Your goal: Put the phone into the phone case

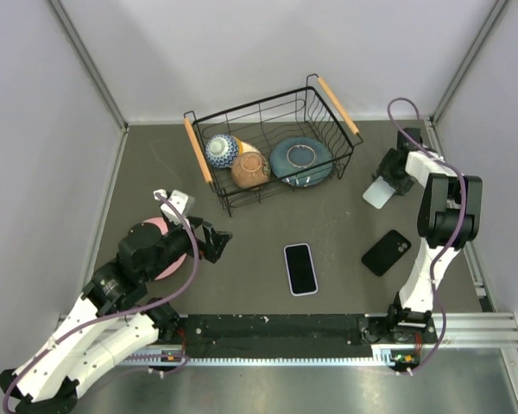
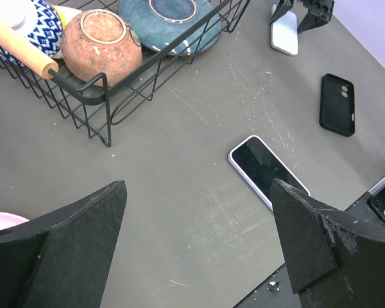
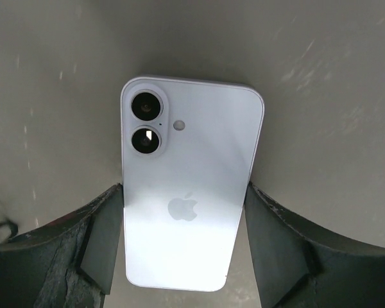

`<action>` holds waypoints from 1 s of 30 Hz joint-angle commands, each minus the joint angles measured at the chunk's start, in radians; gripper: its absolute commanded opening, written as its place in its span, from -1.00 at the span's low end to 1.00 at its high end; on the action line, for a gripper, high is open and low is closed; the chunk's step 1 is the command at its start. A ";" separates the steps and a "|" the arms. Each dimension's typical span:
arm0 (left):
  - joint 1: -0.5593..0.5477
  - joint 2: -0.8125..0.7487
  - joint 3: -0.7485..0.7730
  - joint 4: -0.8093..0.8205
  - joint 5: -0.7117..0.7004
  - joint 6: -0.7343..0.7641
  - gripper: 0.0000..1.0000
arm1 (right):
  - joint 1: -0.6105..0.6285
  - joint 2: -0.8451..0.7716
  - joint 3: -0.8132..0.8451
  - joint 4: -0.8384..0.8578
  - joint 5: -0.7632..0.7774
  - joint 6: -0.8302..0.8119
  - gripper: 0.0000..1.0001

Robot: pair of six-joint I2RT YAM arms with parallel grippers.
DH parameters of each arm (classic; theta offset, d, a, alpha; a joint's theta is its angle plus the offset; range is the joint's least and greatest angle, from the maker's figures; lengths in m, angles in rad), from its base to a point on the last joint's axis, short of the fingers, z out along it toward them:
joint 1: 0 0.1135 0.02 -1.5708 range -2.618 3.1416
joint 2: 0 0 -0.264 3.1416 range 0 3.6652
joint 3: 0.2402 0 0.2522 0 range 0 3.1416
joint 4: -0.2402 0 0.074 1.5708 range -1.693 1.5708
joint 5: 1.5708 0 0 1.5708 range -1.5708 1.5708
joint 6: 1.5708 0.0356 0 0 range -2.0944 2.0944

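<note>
The phone (image 1: 300, 268) lies face up at the table's middle, its screen glossy black; it also shows in the left wrist view (image 2: 266, 168). A thin pale lavender rim (image 2: 250, 185) runs all round it and looks like the phone's own frame. My left gripper (image 1: 217, 242) is open and empty, left of the phone and above bare table (image 2: 197, 186). My right gripper (image 1: 388, 183) is at the far right, its fingers against both long sides of a pale blue phone (image 3: 186, 192) that lies back up.
A black phone case with corner camera holes (image 1: 386, 252) lies right of the phone. A black wire basket (image 1: 338, 105) at the back holds a blue patterned bowl (image 1: 222, 151), a brown bowl (image 1: 250, 169) and a teal plate (image 1: 301, 160). A pink plate (image 1: 160, 226) sits under my left arm.
</note>
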 commanded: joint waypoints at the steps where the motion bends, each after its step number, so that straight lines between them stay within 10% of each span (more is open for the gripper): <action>1: 0.000 -0.010 -0.006 0.061 0.028 -0.001 0.98 | 0.070 -0.092 -0.152 0.010 -0.090 -0.036 0.07; 30: -0.038 0.376 -0.084 0.374 0.269 -0.314 0.58 | 0.314 -0.554 -0.910 0.737 -0.601 0.263 -0.06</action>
